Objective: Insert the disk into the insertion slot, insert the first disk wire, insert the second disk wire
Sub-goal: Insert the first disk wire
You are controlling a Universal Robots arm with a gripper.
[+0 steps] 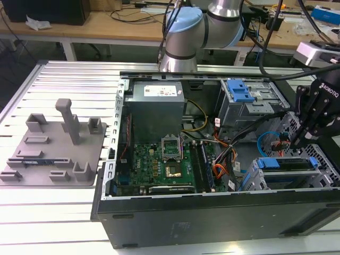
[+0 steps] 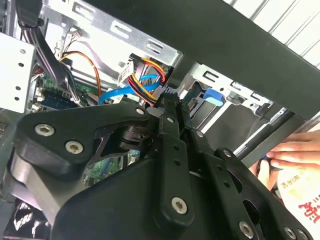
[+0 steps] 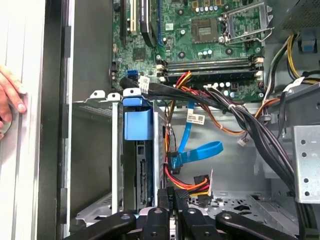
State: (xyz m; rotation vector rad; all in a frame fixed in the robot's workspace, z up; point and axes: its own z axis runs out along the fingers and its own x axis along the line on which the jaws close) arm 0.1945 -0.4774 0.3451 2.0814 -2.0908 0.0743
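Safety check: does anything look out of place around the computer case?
Yes: a person's hand sits just outside the case wall, close to the gripper, odd during robot work. Nothing inside looks damaged.

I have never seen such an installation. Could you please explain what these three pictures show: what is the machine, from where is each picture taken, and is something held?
The machine is a robot arm ending in a black gripper. The exterior view looks from outside at an open computer case lying on a ribbed metal table, with a grey plastic fixture on that view's left. Both wrist views come from cameras riding on the arm and look into the case. The disk, in its blue frame, already sits in the insertion slot. The gripper hovers by loose wires: a blue cable and a red-yellow bundle. Whether it holds one, I cannot tell. A person's hand shows beside the case.
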